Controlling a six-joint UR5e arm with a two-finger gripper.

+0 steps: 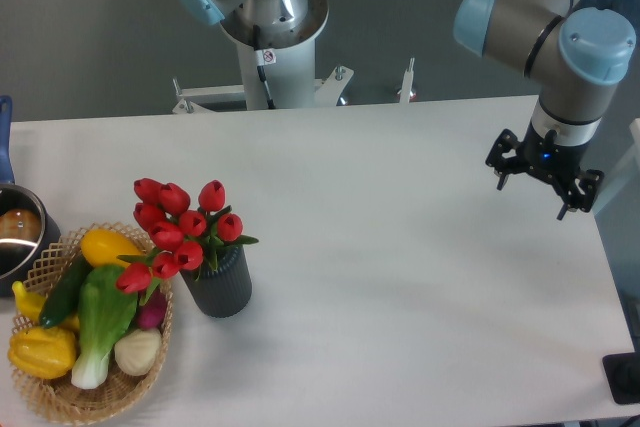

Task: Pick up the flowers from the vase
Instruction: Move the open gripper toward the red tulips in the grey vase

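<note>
The flowers (178, 232), a bunch of red tulips with green stems and leaves, stand in the vase (219, 287), a small dark grey ribbed cylinder at the table's left front. The bunch leans left, over the basket's edge. My gripper (543, 187) hangs over the table's right side, far from the vase. Its fingers (503, 178) are spread apart and hold nothing.
A woven wicker basket (60, 392) with yellow, green and white vegetables sits just left of the vase, touching the flowers' leaves. A dark pot (20, 237) stands at the left edge. The robot base (265, 37) is at the back.
</note>
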